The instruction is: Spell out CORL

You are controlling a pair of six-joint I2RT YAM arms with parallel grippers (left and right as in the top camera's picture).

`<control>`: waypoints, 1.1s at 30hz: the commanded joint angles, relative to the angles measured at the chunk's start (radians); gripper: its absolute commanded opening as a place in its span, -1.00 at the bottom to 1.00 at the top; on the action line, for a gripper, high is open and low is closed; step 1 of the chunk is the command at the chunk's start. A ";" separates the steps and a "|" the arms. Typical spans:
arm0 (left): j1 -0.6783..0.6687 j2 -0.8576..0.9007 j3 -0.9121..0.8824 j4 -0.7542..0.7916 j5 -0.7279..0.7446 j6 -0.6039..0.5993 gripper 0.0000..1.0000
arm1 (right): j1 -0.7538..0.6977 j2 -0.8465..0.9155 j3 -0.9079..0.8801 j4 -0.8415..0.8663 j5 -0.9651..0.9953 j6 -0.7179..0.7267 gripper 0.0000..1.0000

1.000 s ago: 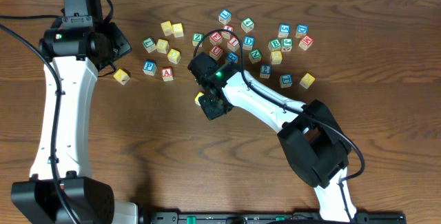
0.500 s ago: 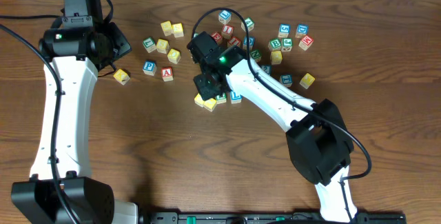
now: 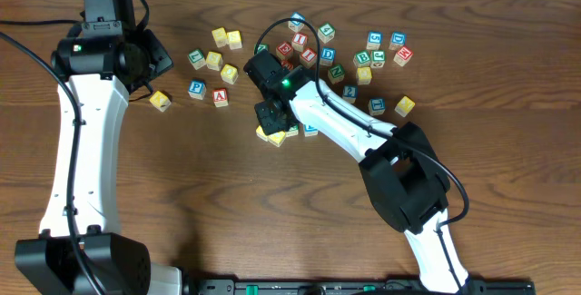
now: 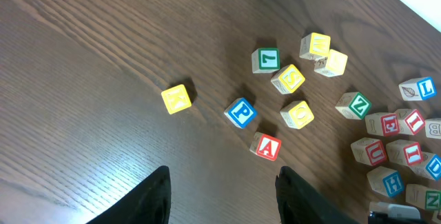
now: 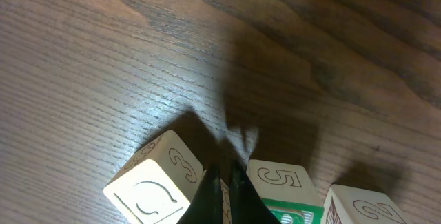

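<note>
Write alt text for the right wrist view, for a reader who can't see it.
The right end effector, shut, points down between two wooden cubes on the dark wooden table: a pale cube at left, a cube with a 5 at right. A third cube shows partly at lower right.

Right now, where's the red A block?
In the overhead view, left of centre, the red A block sits beside the blue P block, to its right.
</note>
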 commanded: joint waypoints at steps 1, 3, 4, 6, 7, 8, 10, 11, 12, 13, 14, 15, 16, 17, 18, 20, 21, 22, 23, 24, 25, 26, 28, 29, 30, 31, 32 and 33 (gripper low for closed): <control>0.003 0.011 -0.001 -0.003 -0.006 0.018 -0.03 | 0.002 0.016 0.004 -0.002 0.016 0.014 -0.98; 0.003 0.011 -0.001 -0.003 -0.006 0.018 -0.03 | 0.002 0.016 0.004 -0.015 0.015 0.015 -0.98; 0.003 0.011 -0.001 -0.003 -0.006 0.018 -0.03 | 0.002 0.016 0.004 -0.031 0.016 0.026 -0.98; 0.003 0.011 -0.001 -0.003 -0.006 0.018 -0.03 | 0.002 0.016 0.004 -0.049 0.014 0.034 -0.98; 0.003 0.011 -0.001 -0.003 -0.006 0.018 -0.03 | 0.002 0.016 0.004 -0.057 0.008 0.034 -0.98; 0.003 0.011 -0.001 -0.003 -0.006 0.018 -0.03 | 0.002 0.016 0.004 -0.064 0.005 0.041 -0.98; 0.004 0.011 -0.001 -0.003 -0.006 0.018 -0.03 | 0.002 0.016 0.004 -0.082 -0.012 0.046 -0.98; 0.003 0.011 -0.001 -0.003 -0.006 0.018 -0.02 | 0.002 0.016 0.004 -0.087 -0.015 0.052 -0.98; 0.003 0.011 -0.001 -0.003 -0.006 0.018 -0.03 | 0.002 0.016 0.004 -0.095 -0.015 0.062 -0.98; 0.003 0.011 -0.001 -0.003 -0.006 0.018 -0.03 | 0.002 0.016 0.004 -0.107 -0.020 0.071 -0.98; 0.003 0.011 -0.001 -0.003 -0.006 0.018 -0.03 | 0.002 0.016 0.004 -0.120 -0.034 0.078 -0.98; 0.003 0.011 -0.001 -0.003 -0.006 0.018 -0.03 | 0.002 0.016 0.004 -0.130 -0.049 0.079 -0.98; 0.003 0.011 -0.001 -0.003 -0.006 0.018 -0.03 | 0.002 0.016 0.004 -0.138 -0.061 0.079 -0.98; 0.003 0.011 -0.001 -0.003 -0.006 0.018 -0.03 | 0.002 0.016 0.004 -0.156 -0.072 0.094 -0.98; 0.003 0.011 -0.001 -0.003 -0.006 0.018 -0.03 | 0.002 0.016 0.004 -0.167 -0.075 0.104 -0.98; 0.003 0.011 -0.001 -0.003 -0.006 0.018 -0.03 | 0.003 0.016 0.004 -0.181 -0.101 0.104 -0.98; 0.003 0.011 -0.001 -0.003 -0.006 0.018 -0.03 | 0.003 0.016 0.004 -0.183 -0.111 0.104 -0.98; 0.003 0.011 -0.001 -0.003 -0.006 0.018 -0.03 | 0.004 0.016 0.004 -0.190 -0.127 0.104 -0.98; 0.003 0.011 -0.001 -0.003 -0.006 0.018 -0.03 | 0.006 0.016 0.004 -0.194 -0.132 0.104 -0.98; 0.003 0.011 -0.001 -0.003 -0.006 0.018 -0.03 | 0.007 0.016 0.004 -0.197 -0.132 0.104 -0.98; 0.003 0.011 -0.001 -0.003 -0.006 0.018 -0.03 | 0.008 0.016 0.004 -0.198 -0.132 0.104 -0.98; 0.003 0.011 -0.001 -0.003 -0.006 0.018 -0.03 | 0.010 0.016 0.004 -0.198 -0.132 0.104 -0.98; 0.003 0.011 -0.001 -0.003 -0.006 0.018 -0.03 | 0.010 0.016 0.004 -0.198 -0.135 0.104 -0.98; 0.003 0.011 -0.001 -0.003 -0.006 0.018 -0.03 | 0.010 0.016 0.004 -0.198 -0.135 0.104 -0.98; 0.003 0.011 -0.001 -0.003 -0.006 0.018 -0.03 | 0.010 0.016 0.004 -0.198 -0.134 0.104 -0.98; 0.004 0.011 -0.001 -0.003 -0.006 0.018 -0.03 | 0.010 0.016 0.005 -0.198 -0.131 0.104 -0.98; 0.003 0.011 -0.001 -0.003 -0.006 0.018 -0.03 | 0.006 0.014 0.007 -0.199 -0.123 0.104 -0.98; 0.003 0.011 -0.001 -0.003 -0.006 0.018 -0.03 | 0.003 0.008 0.008 -0.204 -0.114 0.104 -0.98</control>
